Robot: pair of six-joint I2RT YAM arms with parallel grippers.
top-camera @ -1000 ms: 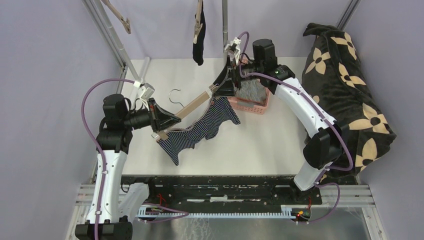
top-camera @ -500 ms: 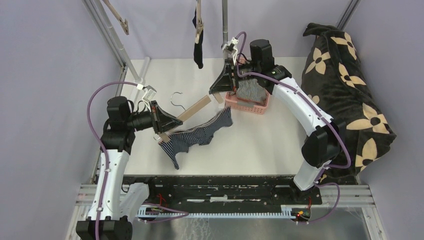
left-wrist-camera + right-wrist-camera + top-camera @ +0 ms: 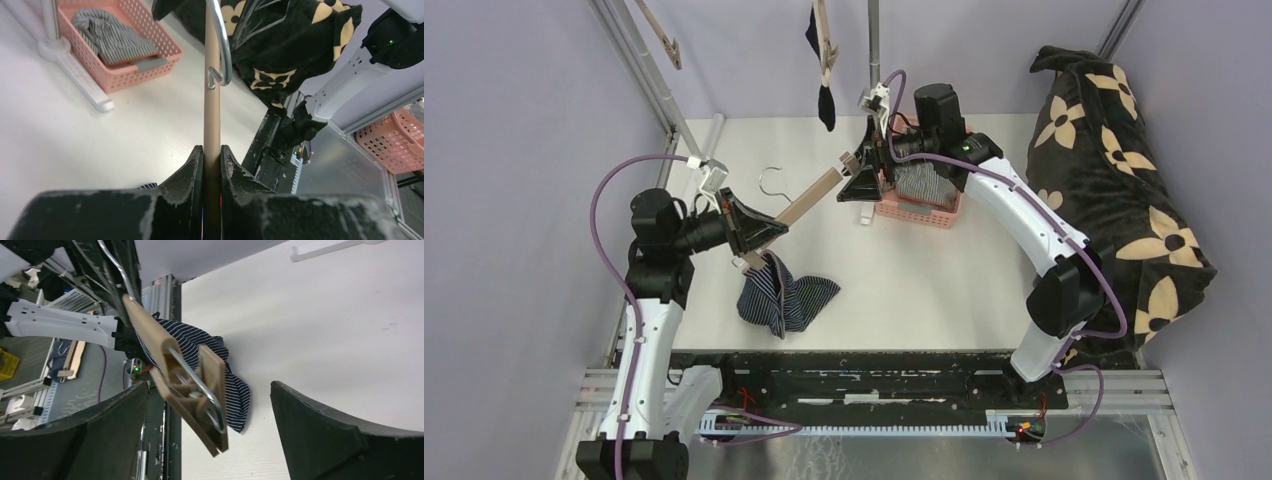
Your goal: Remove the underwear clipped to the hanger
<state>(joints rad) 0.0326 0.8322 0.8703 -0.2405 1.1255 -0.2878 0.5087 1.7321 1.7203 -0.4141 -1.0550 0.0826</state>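
Note:
My left gripper (image 3: 774, 230) is shut on the lower left end of a wooden hanger (image 3: 809, 198); its fingers (image 3: 192, 170) pinch the bar (image 3: 212, 100). Navy striped underwear (image 3: 786, 300) hangs from that end and droops onto the table. My right gripper (image 3: 857, 178) is open around the hanger's upper right clip (image 3: 200, 390), which holds no cloth; the navy underwear (image 3: 235, 390) shows behind it. Grey-white underwear (image 3: 924, 183) lies in a pink basket (image 3: 944, 215). Black underwear (image 3: 825, 100) hangs from a clip hanger at the top.
A black flower-print blanket (image 3: 1124, 170) is heaped at the right. A metal stand pole (image 3: 874, 40) rises behind the basket, its white foot (image 3: 85, 85) running across the table. Another wooden hanger (image 3: 659, 35) hangs at the top left. Frame rails run along the near edge.
The right end of the navy underwear has come free of the right clip and dropped; it now hangs bunched from the left end. My right gripper has opened beside the clip.

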